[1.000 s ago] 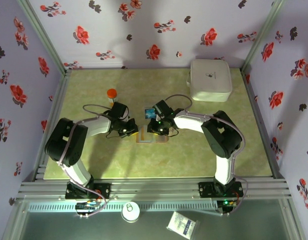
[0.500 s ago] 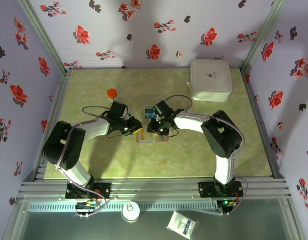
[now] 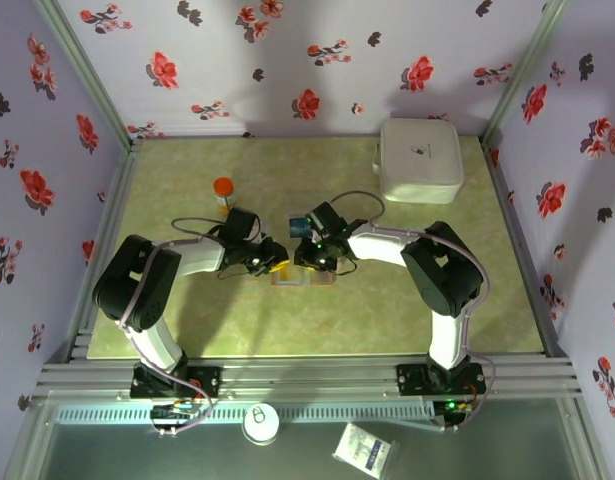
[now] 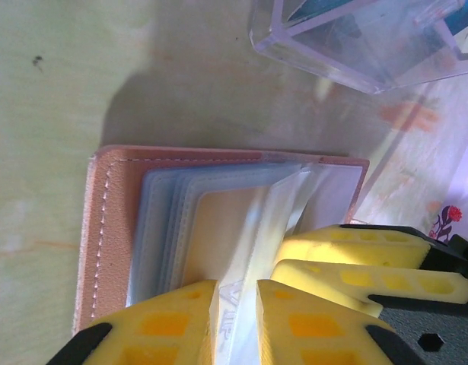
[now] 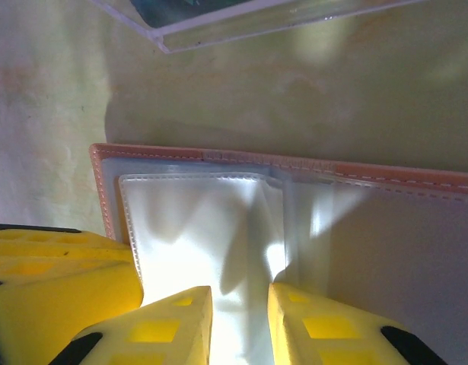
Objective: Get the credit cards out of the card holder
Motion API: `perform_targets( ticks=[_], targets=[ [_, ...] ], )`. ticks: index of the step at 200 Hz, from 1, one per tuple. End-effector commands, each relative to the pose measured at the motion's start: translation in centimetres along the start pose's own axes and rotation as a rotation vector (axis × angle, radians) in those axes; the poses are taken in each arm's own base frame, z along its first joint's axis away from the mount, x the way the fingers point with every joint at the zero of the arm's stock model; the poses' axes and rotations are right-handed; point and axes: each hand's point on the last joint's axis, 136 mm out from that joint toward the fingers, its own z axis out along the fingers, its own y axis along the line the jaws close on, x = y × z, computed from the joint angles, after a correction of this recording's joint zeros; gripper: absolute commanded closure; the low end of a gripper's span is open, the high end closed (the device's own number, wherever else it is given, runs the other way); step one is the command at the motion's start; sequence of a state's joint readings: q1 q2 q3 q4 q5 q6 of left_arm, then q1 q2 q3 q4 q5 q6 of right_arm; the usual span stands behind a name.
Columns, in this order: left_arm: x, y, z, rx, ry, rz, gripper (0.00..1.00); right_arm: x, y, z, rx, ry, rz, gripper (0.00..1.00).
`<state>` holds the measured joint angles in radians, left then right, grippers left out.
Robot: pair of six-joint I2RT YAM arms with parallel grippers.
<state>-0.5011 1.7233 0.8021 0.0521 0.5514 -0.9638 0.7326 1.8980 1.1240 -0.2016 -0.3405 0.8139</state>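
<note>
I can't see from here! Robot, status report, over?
Left gripper straddling a clear sleeve, grip unclear. Right gripper over the opened card holder. Tan card not out. Clear tray nearby.

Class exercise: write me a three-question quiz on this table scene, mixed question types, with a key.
1. True or false: the card holder lies open on the table.
2. What lies in the clear tray? A: teal card; B: coin; C: pen.
3. Fill in: the bottle has a ____ cap.
Key: 1 true; 2 A; 3 orange.
</note>
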Motion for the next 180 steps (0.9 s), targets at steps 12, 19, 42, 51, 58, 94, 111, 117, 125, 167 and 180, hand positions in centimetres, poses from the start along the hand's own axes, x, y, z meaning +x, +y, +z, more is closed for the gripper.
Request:
perform_targets(
  ticks=[12,19,42,51,58,94,111,117,125,167,180],
  targets=[
    [0.7,0.2,0.6,-0.003,0.029,-0.007,0.82,0.5,-0.1,-0.4,-0.007,0.004,0.016,0.73],
    [0.7,0.1,0.6,-0.002,0.030,-0.006,0.83,0.4,-0.1,-0.4,-0.010,0.003,0.018,0.73],
    [0.5,-0.5,0.4,0.009,0.025,0.001,0.85,0.4,0.2,-0.6,-0.024,-0.002,0.016,0.73],
    [0.5,-0.7,0.3,0.013,0.024,0.002,0.85,0.4,0.4,-0.8,-0.030,-0.005,0.013,0.73],
    [0.5,-1.0,0.3,0.016,0.023,0.006,0.86,0.3,0.5,-0.9,-0.034,-0.011,0.012,0.73],
    [0.4,-1.7,-0.4,0.021,0.019,0.015,0.86,-0.3,1.3,-2.5,-0.052,-0.056,-0.005,0.71],
    [0.4,-2.1,-0.6,0.022,0.015,0.023,0.86,-0.6,1.5,-3.4,-0.053,-0.082,-0.013,0.71],
    [0.4,-2.3,-0.7,0.025,0.014,0.026,0.86,-0.8,1.6,-3.7,-0.056,-0.094,-0.016,0.71],
    [0.4,-2.5,-0.8,0.026,0.013,0.029,0.86,-0.9,1.4,-4.1,-0.053,-0.106,-0.016,0.71],
    [0.5,-3.6,-0.7,0.026,0.024,0.051,0.87,-1.6,0.3,-6.1,-0.043,-0.160,-0.001,0.71],
    [0.5,-4.0,-0.5,0.024,0.030,0.059,0.88,-1.8,-0.2,-6.5,-0.040,-0.173,0.006,0.71]
  ],
)
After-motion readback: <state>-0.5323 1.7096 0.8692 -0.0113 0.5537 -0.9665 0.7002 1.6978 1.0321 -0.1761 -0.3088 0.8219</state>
